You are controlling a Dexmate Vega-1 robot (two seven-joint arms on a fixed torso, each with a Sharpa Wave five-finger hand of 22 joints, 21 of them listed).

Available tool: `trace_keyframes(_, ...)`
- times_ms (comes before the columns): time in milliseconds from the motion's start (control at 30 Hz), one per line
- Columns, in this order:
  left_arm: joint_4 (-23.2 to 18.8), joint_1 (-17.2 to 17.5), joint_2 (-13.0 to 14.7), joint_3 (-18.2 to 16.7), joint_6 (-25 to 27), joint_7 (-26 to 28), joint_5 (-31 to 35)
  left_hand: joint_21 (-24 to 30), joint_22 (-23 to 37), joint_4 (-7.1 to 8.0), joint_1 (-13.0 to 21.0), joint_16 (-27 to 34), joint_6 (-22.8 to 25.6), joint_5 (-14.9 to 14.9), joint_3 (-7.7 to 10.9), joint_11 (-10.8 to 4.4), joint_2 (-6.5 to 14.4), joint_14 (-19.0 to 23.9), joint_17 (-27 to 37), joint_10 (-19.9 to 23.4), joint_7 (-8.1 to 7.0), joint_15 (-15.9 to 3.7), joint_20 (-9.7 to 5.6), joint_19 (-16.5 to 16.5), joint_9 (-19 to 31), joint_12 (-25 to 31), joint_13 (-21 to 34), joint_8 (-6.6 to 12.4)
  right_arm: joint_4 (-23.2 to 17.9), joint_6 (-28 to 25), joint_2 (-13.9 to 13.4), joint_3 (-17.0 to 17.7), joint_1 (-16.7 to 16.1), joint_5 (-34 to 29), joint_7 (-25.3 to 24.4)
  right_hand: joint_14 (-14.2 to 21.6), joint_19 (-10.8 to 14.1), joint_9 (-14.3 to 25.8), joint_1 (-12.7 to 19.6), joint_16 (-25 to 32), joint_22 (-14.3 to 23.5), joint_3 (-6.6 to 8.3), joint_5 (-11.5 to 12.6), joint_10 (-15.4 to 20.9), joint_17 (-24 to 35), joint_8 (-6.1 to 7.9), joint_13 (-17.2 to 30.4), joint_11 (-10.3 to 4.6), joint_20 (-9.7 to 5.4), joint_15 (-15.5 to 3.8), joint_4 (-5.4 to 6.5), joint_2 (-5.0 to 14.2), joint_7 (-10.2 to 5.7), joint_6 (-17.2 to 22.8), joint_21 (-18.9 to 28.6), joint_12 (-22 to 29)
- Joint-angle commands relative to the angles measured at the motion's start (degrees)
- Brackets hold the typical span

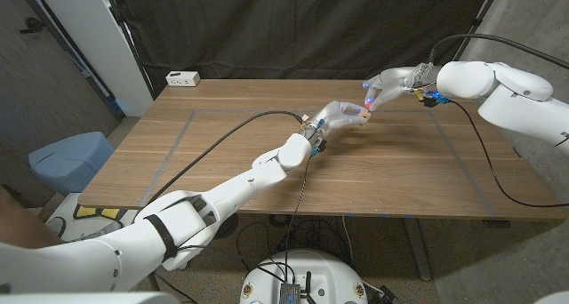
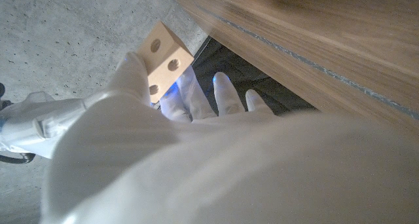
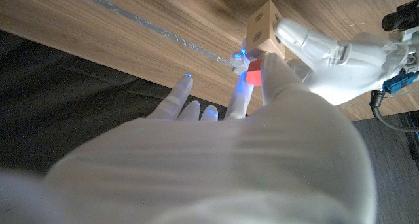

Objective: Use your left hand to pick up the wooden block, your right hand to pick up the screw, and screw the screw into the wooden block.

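My left hand [image 1: 340, 116] holds the light wooden block [image 1: 359, 117] up over the far middle of the table. In the left wrist view the block [image 2: 164, 59] shows round holes on its faces, and the fingers [image 2: 134, 73] of my left hand [image 2: 196, 152] grip it. My right hand [image 1: 388, 83] comes in from the right and pinches a small red-headed screw [image 1: 367, 104] right at the block. The right wrist view has the screw [image 3: 254, 73] between the fingertips [image 3: 278, 70] of my right hand [image 3: 216, 158], touching the block [image 3: 264, 26]. My left hand [image 3: 327, 47] is behind it.
A white box [image 1: 184, 78] lies at the wooden table's [image 1: 222, 153] far left edge. Grey tape lines [image 1: 178, 140] mark a rectangle on it. A black cable [image 1: 484, 157] trails over the right side. A blue seat [image 1: 67, 157] stands left of the table.
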Motion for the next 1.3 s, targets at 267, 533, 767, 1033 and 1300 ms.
trace_keyframes(267,0.17,-0.17,-0.05,0.06,0.04,0.14,0.03,0.09,0.2,0.53,2.54,-0.16,4.25,0.22,0.42,-0.05,3.26,0.69,0.24,0.42,1.1,-5.88,0.07,0.31,0.29,0.23,0.22,0.38,0.09,-0.29,0.4,-0.1,-0.17,0.0,-0.98,1.0,1.1,0.3,-0.17,0.2,0.08,-0.64,0.03,1.66,0.31,1.18,0.16,0.04,-2.46,-1.83,0.18,0.78,0.6,2.19,-0.26,0.46)
trace_keyframes(533,0.3,-0.18,-0.08,0.04,-0.03,0.15,-0.05,0.1,0.2,0.52,2.54,-0.18,4.22,0.26,0.52,-0.06,3.34,0.74,0.25,0.36,1.06,-5.74,0.16,0.34,0.29,0.16,0.24,0.35,-0.17,-0.7,0.46,-0.22,-0.58,-0.08,-1.46,1.41,1.46,0.11,-0.94,0.21,0.09,-1.03,-0.02,2.38,0.35,1.46,0.15,0.2,-2.44,-1.91,0.51,0.88,0.91,3.0,-0.28,0.46)
trace_keyframes(767,0.11,-0.02,0.04,0.0,0.07,0.26,-0.04,0.1,0.2,0.46,2.59,-0.21,3.95,0.28,0.61,-0.05,3.33,0.76,0.24,0.33,1.11,-5.79,0.13,0.34,0.29,0.12,0.26,0.23,-0.62,-1.63,0.55,-0.52,-0.91,-0.84,-2.11,1.87,1.86,-0.15,-1.57,0.25,0.09,-1.33,-0.03,3.01,0.38,1.7,0.15,0.4,-2.5,-1.93,0.78,1.04,1.29,3.84,-0.27,0.47)
trace_keyframes(1033,-0.44,0.23,0.32,-0.04,0.24,0.38,0.08,0.1,0.2,0.43,2.59,-0.23,3.97,0.3,0.71,-0.05,3.34,0.85,0.21,0.38,0.95,-5.8,0.2,0.35,0.28,0.11,0.29,0.21,-1.3,-2.47,0.68,-1.16,-1.02,-2.5,-2.53,2.68,2.48,-0.53,-3.05,0.33,0.1,-1.97,-0.05,4.06,0.41,2.08,0.13,0.54,-2.53,-2.21,1.4,1.37,1.9,5.22,-0.27,0.45)
trace_keyframes(1300,-0.58,0.38,0.37,-0.06,0.25,0.51,0.17,0.1,0.2,0.43,2.52,-0.26,4.04,0.3,0.76,-0.05,3.3,0.9,0.21,0.4,0.98,-5.86,0.16,0.36,0.28,0.1,0.32,0.22,-1.93,-3.07,0.71,-0.93,-1.72,-3.02,-3.41,3.47,3.29,-0.92,-3.81,0.35,0.1,-2.42,0.05,5.28,0.35,2.47,0.12,0.53,-2.5,-2.36,1.55,1.61,2.41,6.67,-0.21,0.52)
